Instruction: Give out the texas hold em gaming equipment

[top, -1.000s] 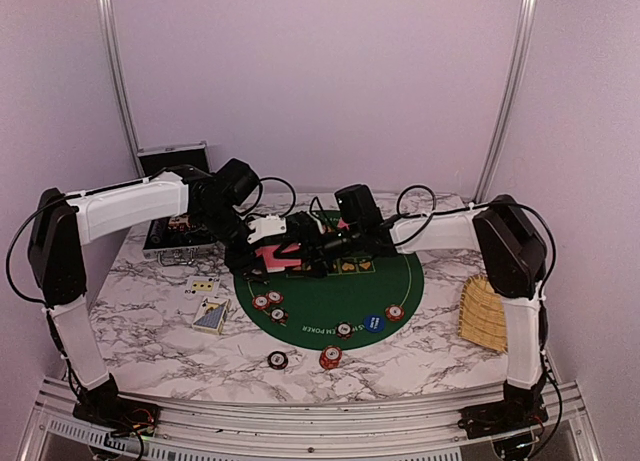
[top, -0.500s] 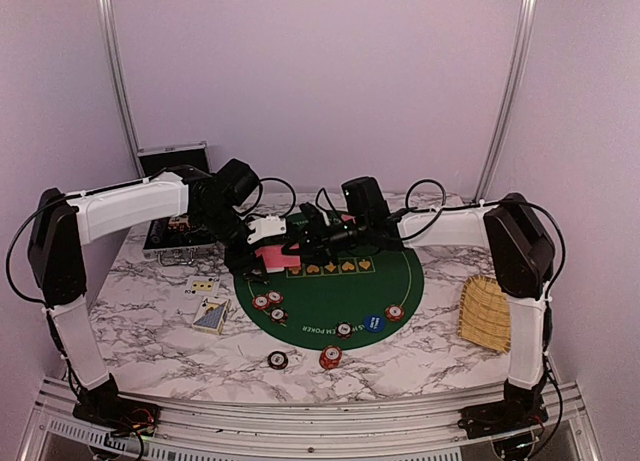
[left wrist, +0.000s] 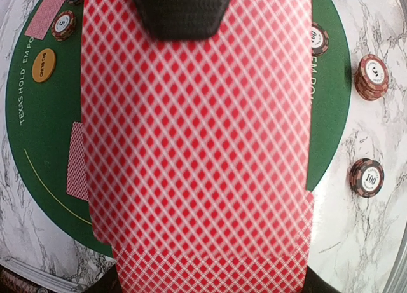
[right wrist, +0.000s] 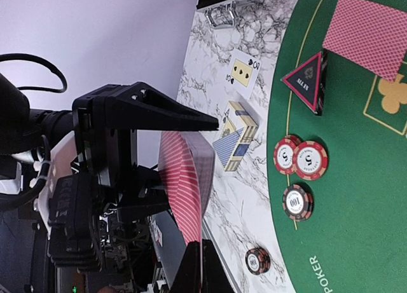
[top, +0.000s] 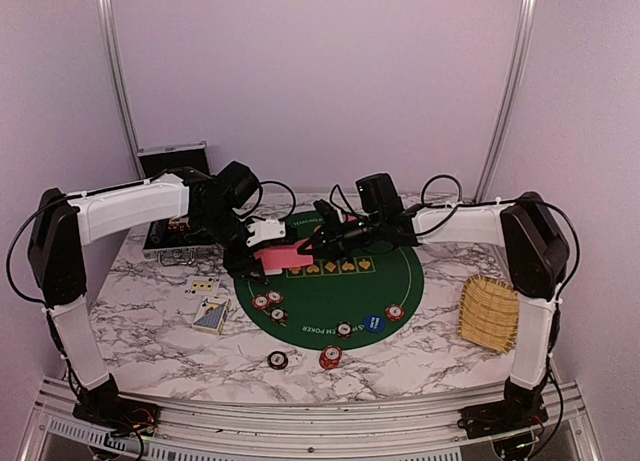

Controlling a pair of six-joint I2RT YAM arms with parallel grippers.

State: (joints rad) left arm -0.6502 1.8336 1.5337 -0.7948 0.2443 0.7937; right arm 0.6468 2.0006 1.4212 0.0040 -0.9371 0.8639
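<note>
Gripping a red deck (top: 283, 255) in the left jaws at frame centre, above the green mat (top: 330, 293) — with the right jaws nipped onto its right edge. Scattered lower, on mat and tabletop (top: 150, 326) — chips (top: 271, 303).

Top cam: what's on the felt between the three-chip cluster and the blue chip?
One lone chip, near the blue chip. From it to the three-chip cluster there is only bare felt with lettering. Top view.
</note>
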